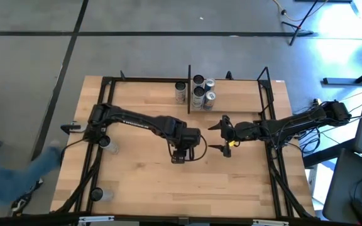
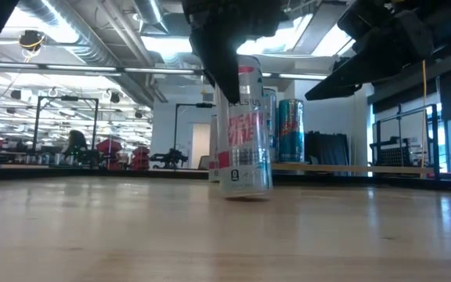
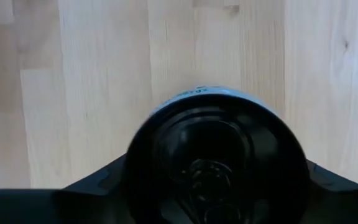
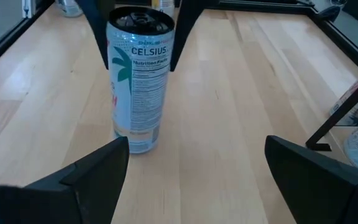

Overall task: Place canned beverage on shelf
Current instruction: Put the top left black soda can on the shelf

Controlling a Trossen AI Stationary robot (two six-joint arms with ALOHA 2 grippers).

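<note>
A tall white canned beverage (image 4: 138, 87) stands mid-table, leaning slightly; the low view shows the same can (image 2: 245, 133). My left gripper (image 1: 180, 156) comes down over the can, one finger on each side of the can's top (image 3: 216, 155). My right gripper (image 1: 214, 138) hovers open just to the can's right, its own fingers (image 4: 98, 174) pointing at the can with nothing between them. The shelf (image 1: 237, 94), a light board between black uprights, lies at the table's far edge and holds several cans (image 1: 201, 91). My left gripper pinches the can's upper wall just under the rim (image 4: 112, 43) between its two fingers (image 4: 98, 31). The fingers come from above, pointing steeply down. The can's bottom edge (image 2: 245, 191) rests on the table, and the can leans a little.
One more can (image 1: 180, 92) stands left of the shelf's upright. Cans sit by the left arm's base. Black frame rails (image 1: 275, 157) run along the table's sides. A person's blue sleeve (image 1: 5, 176) shows beyond the left edge. Bare wood lies toward the near edge.
</note>
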